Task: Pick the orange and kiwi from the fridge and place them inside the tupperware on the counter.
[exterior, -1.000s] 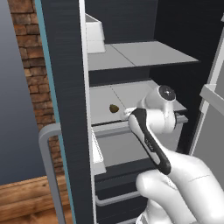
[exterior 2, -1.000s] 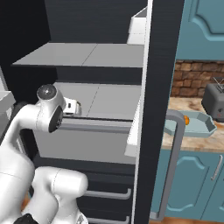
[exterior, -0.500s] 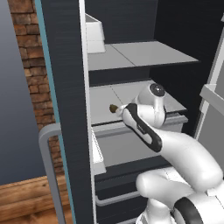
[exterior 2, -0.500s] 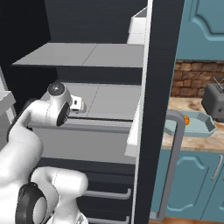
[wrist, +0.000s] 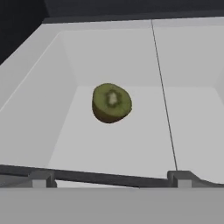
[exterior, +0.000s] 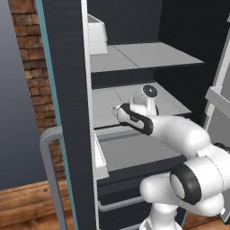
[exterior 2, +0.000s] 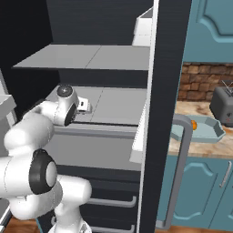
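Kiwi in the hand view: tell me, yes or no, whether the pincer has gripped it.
No. The kiwi lies alone on the grey fridge shelf, beyond the pincer.

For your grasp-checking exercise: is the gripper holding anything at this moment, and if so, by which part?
Nothing is held. In the hand view the kiwi lies free on the fridge shelf, ahead of the fingertips, with clear space between them.

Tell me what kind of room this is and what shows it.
A home kitchen, rendered in simulation. An open fridge with grey shelves holds a kiwi; beside it a stone-look counter over teal cabinets carries a tupperware and a toaster against a brick wall.
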You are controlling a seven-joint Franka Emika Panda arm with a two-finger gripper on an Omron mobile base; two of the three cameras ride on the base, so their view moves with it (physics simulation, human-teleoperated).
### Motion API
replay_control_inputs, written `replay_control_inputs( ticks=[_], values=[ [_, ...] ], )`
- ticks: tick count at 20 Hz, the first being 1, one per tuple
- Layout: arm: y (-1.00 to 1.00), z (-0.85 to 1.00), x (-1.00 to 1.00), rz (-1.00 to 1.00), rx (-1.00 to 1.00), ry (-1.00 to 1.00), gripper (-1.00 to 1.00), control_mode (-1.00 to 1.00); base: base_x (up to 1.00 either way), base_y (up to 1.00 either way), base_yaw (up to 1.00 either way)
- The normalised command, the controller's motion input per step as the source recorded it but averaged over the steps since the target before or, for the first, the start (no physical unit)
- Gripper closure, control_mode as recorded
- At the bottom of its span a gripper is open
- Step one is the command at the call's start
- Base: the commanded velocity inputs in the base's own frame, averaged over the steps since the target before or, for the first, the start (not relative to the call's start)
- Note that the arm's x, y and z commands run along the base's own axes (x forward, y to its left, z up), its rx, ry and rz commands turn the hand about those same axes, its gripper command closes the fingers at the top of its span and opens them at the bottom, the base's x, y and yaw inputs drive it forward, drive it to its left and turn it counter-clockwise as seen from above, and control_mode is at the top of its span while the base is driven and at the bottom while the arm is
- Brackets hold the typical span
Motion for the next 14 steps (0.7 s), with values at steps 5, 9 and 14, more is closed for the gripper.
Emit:
replay_control_inputs(
  ticks=[5, 9, 14],
  values=[
    [0.12, -0.18, 0.59, 0.0, 0.0, 0.04, -1.0, -1.0, 0.0, 0.0, 0.0],
    [0.19, -0.2, 0.53, 0.0, 0.0, 0.05, -1.0, -1.0, 0.0, 0.0, 0.0],
    [0.18, -0.22, 0.54, 0.0, 0.0, 0.03, -1.0, -1.0, 0.0, 0.0, 0.0]
  ],
)
